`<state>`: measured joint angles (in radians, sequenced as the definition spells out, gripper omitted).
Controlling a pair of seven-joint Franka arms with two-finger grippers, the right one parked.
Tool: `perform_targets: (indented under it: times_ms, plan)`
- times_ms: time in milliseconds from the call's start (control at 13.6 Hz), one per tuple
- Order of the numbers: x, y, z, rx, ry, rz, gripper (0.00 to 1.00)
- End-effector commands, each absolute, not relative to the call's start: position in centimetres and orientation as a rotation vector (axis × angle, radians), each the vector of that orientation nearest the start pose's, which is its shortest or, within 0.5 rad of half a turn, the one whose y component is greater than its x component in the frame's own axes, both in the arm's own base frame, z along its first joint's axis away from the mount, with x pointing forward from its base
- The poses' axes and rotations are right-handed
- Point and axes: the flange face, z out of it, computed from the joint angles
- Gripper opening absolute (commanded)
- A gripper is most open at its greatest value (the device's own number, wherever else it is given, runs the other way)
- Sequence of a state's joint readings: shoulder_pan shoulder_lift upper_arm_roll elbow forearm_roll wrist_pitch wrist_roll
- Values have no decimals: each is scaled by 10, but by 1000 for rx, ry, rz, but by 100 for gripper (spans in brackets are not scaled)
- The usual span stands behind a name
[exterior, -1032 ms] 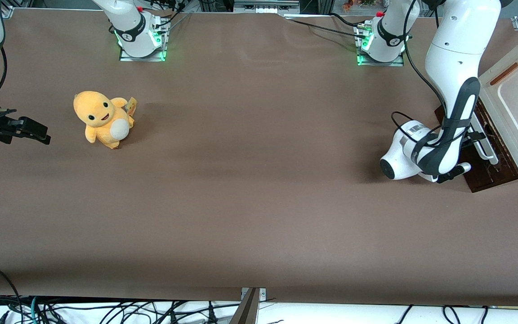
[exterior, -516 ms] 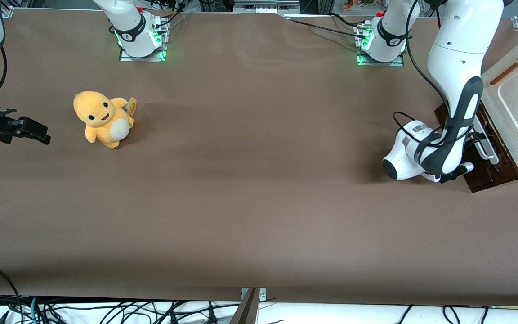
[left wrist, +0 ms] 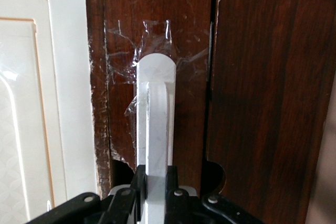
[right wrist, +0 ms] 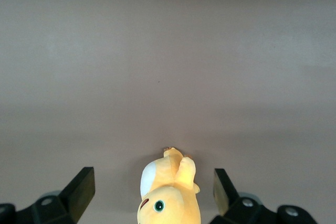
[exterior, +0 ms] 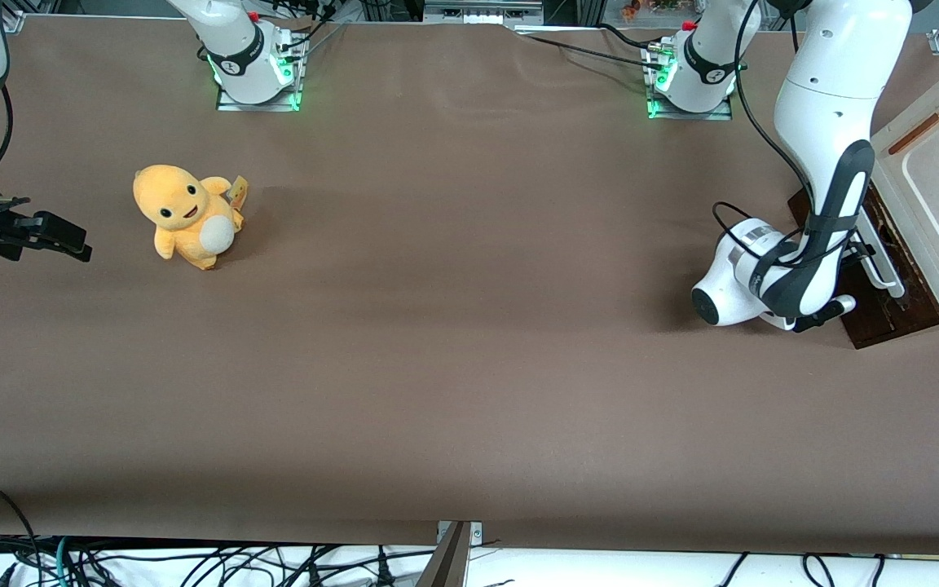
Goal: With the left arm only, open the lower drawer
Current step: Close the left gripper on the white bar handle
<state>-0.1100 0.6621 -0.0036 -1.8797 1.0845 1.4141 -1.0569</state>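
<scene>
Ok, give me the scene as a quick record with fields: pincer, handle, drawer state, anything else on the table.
pincer: left arm's pincer at the cabinet, shut on the white bar handle
lower drawer: dark brown front, looks closed or barely out; no inner walls showing
left arm: bent down in front of the drawer
cream panel: above the drawers
other: orange plush toy toward the parked arm's end of the table

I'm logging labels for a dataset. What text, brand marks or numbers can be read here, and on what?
None can be read.
Left arm: dark base band bears a mark, too small.
Plush toy: tag, illegible.
Lower drawer, white handle between the claw fingers: no text.
</scene>
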Motion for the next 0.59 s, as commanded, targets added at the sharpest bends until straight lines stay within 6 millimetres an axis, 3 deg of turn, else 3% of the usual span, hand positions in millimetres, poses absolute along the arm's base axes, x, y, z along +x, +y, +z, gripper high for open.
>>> perform_targets:
  times_ms: [0, 516]
  plan:
    - [550, 48, 182, -1662, -333, 259, 12]
    - [552, 38, 184, -1674, -338, 252, 12]
